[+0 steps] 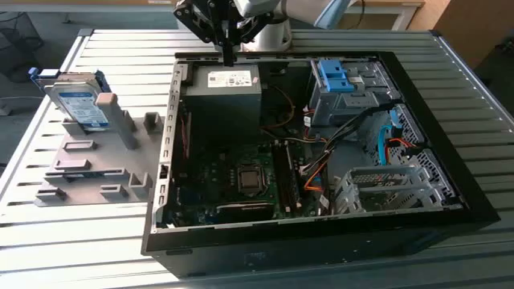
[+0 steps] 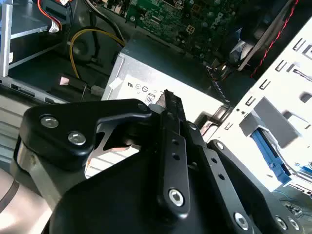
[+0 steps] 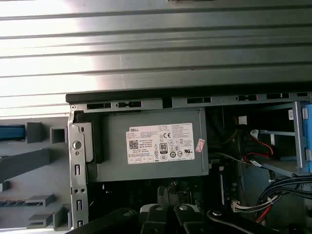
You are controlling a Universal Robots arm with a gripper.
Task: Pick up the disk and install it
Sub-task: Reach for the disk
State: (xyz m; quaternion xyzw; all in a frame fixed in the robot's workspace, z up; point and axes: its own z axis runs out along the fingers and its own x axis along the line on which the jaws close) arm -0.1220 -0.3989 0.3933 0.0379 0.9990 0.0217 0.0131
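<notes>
Nearest the exterior camera lies a black metal computer tower case [image 1: 321, 241], on its side with the panel off, resting on a ribbed silver metal table [image 1: 80, 241]. Inside the case sit a dark green motherboard [image 1: 241, 174], bundles of coloured cables and, toward the far rim, a grey metal power supply box with a white sticker [image 1: 229, 90]. A bare blue plastic bracket [image 1: 333, 75] sits on a silver drive cage at the far corner, on the exterior view's right.

The robot's black gripper [image 1: 229, 59] hangs above the far rim of the case, just over the power supply box. Its two fingers are pressed together to a single tip and carry nothing; the second wrist view shows the gripper [image 2: 167, 95] pointing at the sticker.

The disk [image 1: 83, 108], a flat silver drive with a white-and-blue label in a blue bracket, stands upright in a grey plastic holder [image 1: 88, 162] on the table, on the exterior view's left, outside the case and well apart from the gripper.
</notes>
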